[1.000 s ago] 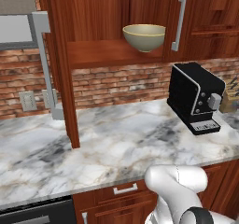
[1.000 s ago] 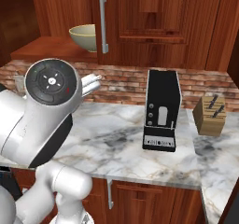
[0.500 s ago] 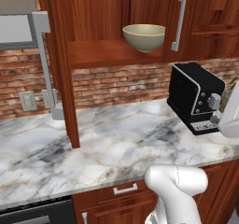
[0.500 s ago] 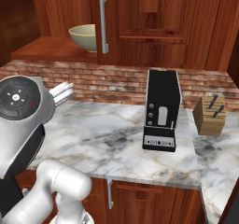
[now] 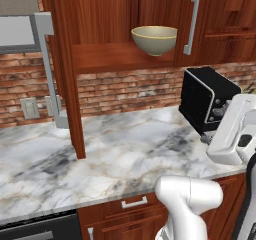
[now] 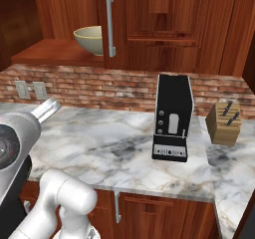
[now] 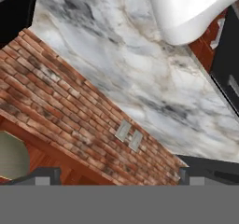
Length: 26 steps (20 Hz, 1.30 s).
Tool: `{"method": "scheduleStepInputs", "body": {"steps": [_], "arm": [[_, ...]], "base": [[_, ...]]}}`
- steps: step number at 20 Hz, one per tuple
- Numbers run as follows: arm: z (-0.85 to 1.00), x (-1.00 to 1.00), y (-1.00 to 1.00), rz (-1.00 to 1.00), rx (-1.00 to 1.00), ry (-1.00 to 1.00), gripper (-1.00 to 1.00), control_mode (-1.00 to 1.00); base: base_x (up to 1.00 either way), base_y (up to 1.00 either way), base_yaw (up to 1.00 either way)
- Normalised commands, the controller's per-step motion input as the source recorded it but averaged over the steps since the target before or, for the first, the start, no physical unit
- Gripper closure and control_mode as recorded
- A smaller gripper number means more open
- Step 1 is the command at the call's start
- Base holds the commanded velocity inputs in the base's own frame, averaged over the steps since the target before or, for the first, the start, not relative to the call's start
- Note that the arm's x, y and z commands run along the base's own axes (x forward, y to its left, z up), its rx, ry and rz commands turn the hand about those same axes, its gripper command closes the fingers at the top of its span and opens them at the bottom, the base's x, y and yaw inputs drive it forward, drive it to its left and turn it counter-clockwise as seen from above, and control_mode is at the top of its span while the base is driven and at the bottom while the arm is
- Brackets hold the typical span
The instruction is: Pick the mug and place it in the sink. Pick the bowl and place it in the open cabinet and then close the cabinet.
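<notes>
Your fingers (image 7: 116,174) spread wide, holding nothing. Bowl (image 5: 154,39) sits at right edge of open cabinet (image 5: 120,59) shelf.

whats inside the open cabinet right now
The bowl sits upright on the cabinet shelf, toward its right side. The rest of the visible shelf is bare wood. The closed right door hides whatever lies behind it.

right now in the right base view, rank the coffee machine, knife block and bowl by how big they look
1. coffee machine, clearly the largest.
2. and 3. bowl and knife block look about alike. The bowl sits farther back on the cabinet shelf and is partly hidden by the door, so ranking those two is unsure.
</notes>
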Motion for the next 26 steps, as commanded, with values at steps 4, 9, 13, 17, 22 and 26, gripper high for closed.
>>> {"method": "scheduleStepInputs", "body": {"steps": [4,9,13,17,22,26], "arm": [[-0.42,0.00,0.54,-0.04,0.16,-0.17,-1.00,-1.00],[-0.62,0.00,0.37,-0.04,0.18,-0.14,-1.00,-1.00],[-0.76,0.41,0.67,-0.05,0.18,-0.13,-1.00,-1.00],[-0.78,0.45,0.98,-0.06,0.14,-0.18,-1.00,-1.00],[-0.60,0.05,0.63,-0.05,0.17,-0.28,-1.00,-1.00],[-0.74,-0.04,0.57,-0.04,0.20,-0.37,-1.00,-1.00]], "base": [[0.00,0.00,0.00],[0.00,0.00,0.00],[0.00,0.00,0.00],[0.00,0.00,0.00],[0.00,0.00,0.00],[0.00,0.00,0.00]]}}
